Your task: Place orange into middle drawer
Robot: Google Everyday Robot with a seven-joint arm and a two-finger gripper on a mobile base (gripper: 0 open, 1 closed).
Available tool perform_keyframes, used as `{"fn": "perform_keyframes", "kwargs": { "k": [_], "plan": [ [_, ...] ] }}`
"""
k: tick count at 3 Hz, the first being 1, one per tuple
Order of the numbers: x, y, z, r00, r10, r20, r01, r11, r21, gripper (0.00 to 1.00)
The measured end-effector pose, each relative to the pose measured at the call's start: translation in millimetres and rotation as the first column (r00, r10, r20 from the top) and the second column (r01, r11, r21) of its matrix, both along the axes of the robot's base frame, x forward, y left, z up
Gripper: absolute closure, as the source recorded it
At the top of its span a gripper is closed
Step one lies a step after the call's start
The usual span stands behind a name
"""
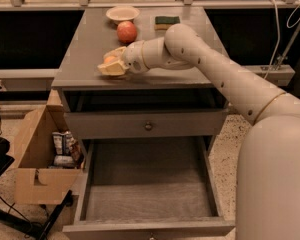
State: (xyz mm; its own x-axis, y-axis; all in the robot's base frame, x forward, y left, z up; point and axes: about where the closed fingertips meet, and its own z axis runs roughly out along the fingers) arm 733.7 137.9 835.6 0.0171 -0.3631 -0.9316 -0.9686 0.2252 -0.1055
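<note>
The small pale orange (110,60) sits low on the grey cabinet top (85,59), near its front left. My gripper (112,63) reaches in from the right at that spot, and its pale fingers (110,71) close around the orange, one above and one below. The orange shows only partly between them. The middle drawer (147,184) is pulled wide open below, a deep grey box with a bare floor. The upper drawer with the small dark knob (148,126) is partly open.
A red-and-yellow apple (126,32), a white bowl (122,14) and a green sponge (167,21) lie at the back of the cabinet top. An open cardboard box (37,159) with packets stands on the floor to the left.
</note>
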Motion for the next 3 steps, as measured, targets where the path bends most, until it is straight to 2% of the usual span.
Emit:
{"fn": "perform_keyframes", "kwargs": {
  "k": [3],
  "plan": [
    [0.0, 0.0, 1.5, 1.0000, 0.000, 0.000, 0.000, 1.000, 0.000, 1.00]
  ]
}}
